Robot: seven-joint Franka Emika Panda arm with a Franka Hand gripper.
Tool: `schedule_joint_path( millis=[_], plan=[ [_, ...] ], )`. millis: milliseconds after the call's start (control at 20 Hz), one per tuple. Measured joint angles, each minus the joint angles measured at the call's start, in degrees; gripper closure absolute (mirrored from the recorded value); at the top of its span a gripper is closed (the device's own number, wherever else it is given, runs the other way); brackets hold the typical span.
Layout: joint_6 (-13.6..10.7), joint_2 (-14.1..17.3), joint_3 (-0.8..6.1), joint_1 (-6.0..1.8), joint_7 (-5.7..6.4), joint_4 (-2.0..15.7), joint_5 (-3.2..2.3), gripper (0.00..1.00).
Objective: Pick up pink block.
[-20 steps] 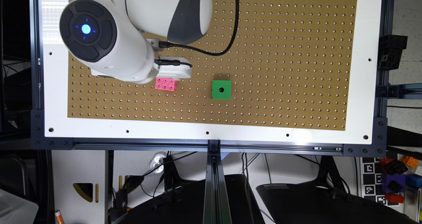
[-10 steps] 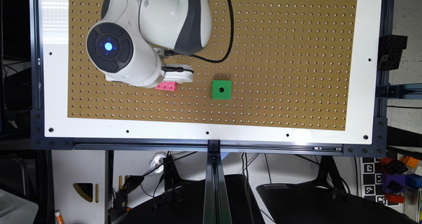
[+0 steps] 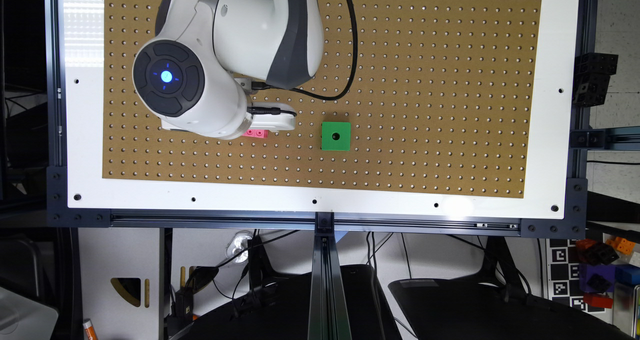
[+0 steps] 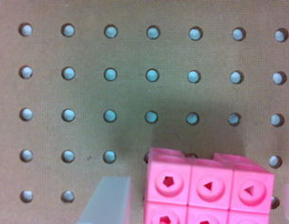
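Pink block (image 4: 207, 189) flat on pegboard tabletop (image 3: 425, 55), mostly under my arm. Pincer (image 4: 200, 205) spread wide, straddling block, gripping nothing; one finger (image 4: 107, 200) just beside it, ready for closing. Green cube (image 3: 335, 136) apart.

Brown pegboard (image 3: 425, 55) in white border, dark aluminium frame (image 3: 320, 219) — cables, black chairs (image 3: 490, 305) below

A green cube (image 3: 335, 136) with one dark hole on its top sits on the brown pegboard surface (image 3: 450, 80), near the claw (image 3: 272, 123), toward the exterior view's right of it. A white border (image 3: 320, 200) frames the pegboard.
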Motion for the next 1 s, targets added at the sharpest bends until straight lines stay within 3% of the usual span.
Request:
schedule_joint_path(
  millis=[200, 250, 750, 1000],
  plan=[
    [1.3, 3.1, 0.09, 0.00, 0.05, 1.46, -0.01, 0.00],
    [1.4, 3.4, 0.12, -0.03, 0.05, 1.89, 0.00, 1.00],
    [1.1, 3.1, 0.12, -0.06, 0.05, 1.86, 0.00, 1.00],
    [-4.0, -1.3, 0.12, -0.06, 0.05, 1.84, 0.00, 1.00]
  ],
)
